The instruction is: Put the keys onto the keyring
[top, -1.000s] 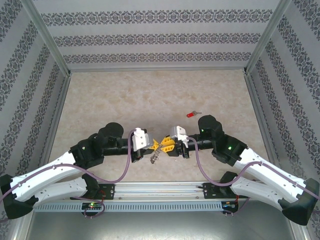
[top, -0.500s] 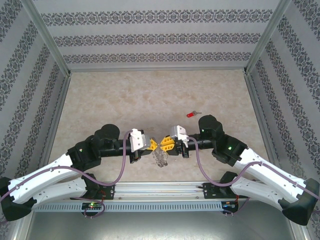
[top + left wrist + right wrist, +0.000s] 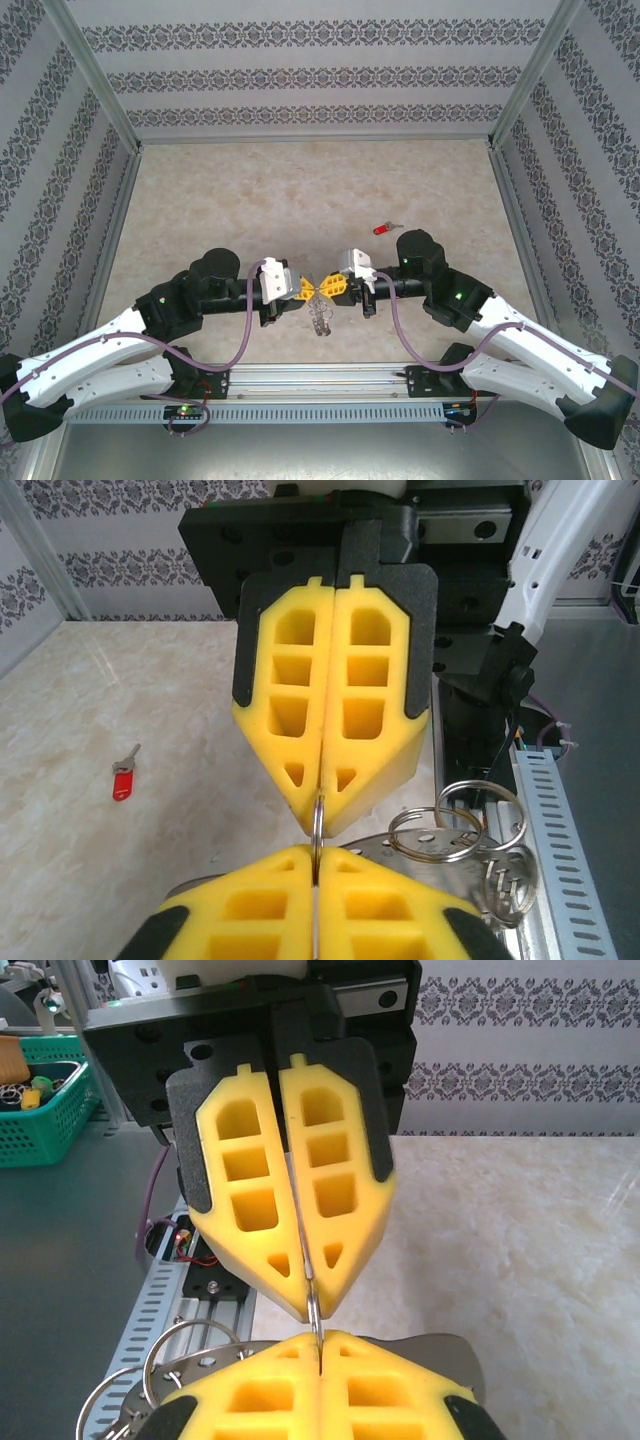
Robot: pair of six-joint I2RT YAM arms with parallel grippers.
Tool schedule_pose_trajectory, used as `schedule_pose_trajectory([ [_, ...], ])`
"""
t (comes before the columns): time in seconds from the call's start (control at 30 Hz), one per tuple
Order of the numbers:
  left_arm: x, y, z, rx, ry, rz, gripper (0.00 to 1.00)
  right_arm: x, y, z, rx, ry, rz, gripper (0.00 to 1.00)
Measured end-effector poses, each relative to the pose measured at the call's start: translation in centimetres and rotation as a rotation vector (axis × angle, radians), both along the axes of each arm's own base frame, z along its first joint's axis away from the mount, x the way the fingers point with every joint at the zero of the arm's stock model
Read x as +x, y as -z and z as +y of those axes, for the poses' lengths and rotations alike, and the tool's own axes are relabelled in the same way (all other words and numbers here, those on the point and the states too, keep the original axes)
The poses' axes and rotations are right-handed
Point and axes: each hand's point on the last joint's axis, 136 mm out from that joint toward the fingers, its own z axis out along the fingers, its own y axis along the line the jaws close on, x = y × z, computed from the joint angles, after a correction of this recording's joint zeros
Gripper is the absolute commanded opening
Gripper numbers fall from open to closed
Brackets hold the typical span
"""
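Yellow foam left tool (image 3: 306, 291), right tool (image 3: 331, 288); thin steel keyring (image 3: 319, 318) between.

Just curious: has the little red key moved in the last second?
No. The red key lies equally far from the right frame rail as before.

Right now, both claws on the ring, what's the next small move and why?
Probably open the right claw: it and the left claw pinch one ring tip to tip, and the red key lies on the table, needing a free claw.
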Motion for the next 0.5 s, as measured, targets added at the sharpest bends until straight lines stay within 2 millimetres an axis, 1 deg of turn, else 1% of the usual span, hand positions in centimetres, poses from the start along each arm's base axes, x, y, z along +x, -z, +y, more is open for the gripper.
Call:
schedule_pose_trajectory([
  [0.17, 0.6, 0.5, -0.1, 0.035, -0.020, -0.006, 0.19, 0.0, 0.2, -0.2, -0.049, 0.021, -0.010, 0.00],
  [0.23, 0.7, 0.6, -0.2, 0.049, -0.019, -0.007, 0.19, -0.1, 0.2, 0.0, -0.062, 0.024, -0.021, 0.00],
  [0.37, 0.7, 1.1, -0.2, 0.073, -0.016, 0.001, 0.18, -0.1, 0.7, 0.5, -0.104, 0.033, -0.036, 0.00],
  [0.5, 0.6, 1.8, 0.0, 0.100, -0.014, 0.015, 0.07, 0.1, 1.4, 0.7, -0.149, 0.048, -0.045, 0.00],
])
